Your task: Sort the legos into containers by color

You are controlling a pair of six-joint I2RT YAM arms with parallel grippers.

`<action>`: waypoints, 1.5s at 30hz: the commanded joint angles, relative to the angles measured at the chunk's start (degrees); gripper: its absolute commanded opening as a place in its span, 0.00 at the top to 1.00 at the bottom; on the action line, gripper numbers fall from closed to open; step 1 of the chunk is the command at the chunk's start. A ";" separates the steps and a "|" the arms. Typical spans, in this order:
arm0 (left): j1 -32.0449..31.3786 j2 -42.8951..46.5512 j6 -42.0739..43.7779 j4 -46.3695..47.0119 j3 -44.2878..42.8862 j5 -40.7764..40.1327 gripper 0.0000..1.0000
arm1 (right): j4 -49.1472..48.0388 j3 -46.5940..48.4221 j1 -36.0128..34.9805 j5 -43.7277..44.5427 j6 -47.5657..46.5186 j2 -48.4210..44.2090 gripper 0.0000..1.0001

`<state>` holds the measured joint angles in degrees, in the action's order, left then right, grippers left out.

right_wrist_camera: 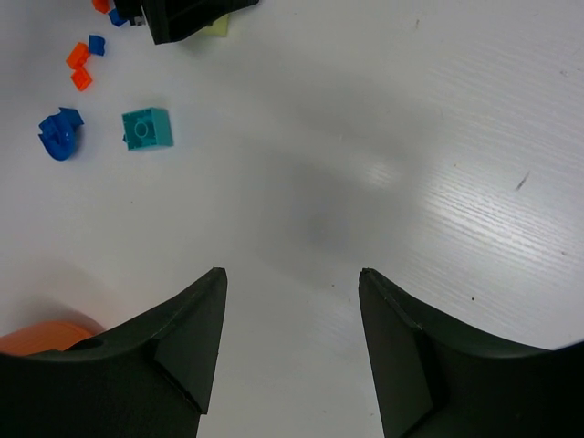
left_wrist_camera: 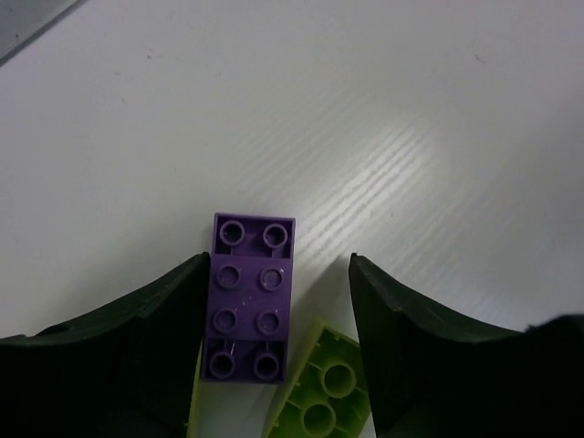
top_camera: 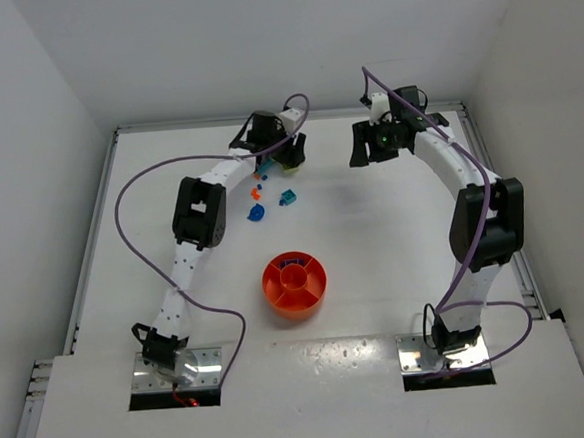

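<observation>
In the left wrist view my left gripper (left_wrist_camera: 278,260) is open and low over the table. A purple brick (left_wrist_camera: 251,297), studs up, lies between its jaws against the left finger, with a gap to the right finger. A lime-green brick (left_wrist_camera: 324,388) lies upside down beside it. In the top view the left gripper (top_camera: 286,155) is at the far middle, the orange tray (top_camera: 294,282) nearer the front. A teal brick (top_camera: 287,196), a blue piece (top_camera: 256,213) and small orange bricks (top_camera: 256,193) lie between them. My right gripper (right_wrist_camera: 292,274) is open and empty over bare table.
The right wrist view shows the teal brick (right_wrist_camera: 146,129), the blue piece (right_wrist_camera: 59,132), orange bricks (right_wrist_camera: 79,66), a small blue brick (right_wrist_camera: 96,43) and the tray's rim (right_wrist_camera: 46,336) at the lower left. White walls close the table's far and side edges.
</observation>
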<state>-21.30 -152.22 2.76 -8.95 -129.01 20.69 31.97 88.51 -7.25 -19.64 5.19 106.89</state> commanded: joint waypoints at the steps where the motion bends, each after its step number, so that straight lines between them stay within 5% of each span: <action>1: 0.46 6.58 1.89 -4.15 5.23 0.57 0.34 | -1.56 1.75 0.13 -1.54 0.87 -0.19 0.39; 9: 2.23 13.44 3.21 -3.62 15.80 3.66 0.47 | -2.70 0.00 0.13 -3.39 1.40 -0.19 0.39; 41: 0.03 5.53 2.95 -6.86 5.88 1.11 0.44 | -2.70 0.00 0.13 -5.59 1.93 0.34 0.39; 45: -0.50 6.40 3.48 -7.49 8.33 0.49 0.50 | -2.70 0.52 0.13 -6.28 1.93 0.34 0.39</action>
<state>-20.91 -146.19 5.63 -14.39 -121.45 21.71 31.35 88.51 -7.25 -24.25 6.52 106.89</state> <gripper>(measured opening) 0.504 0.604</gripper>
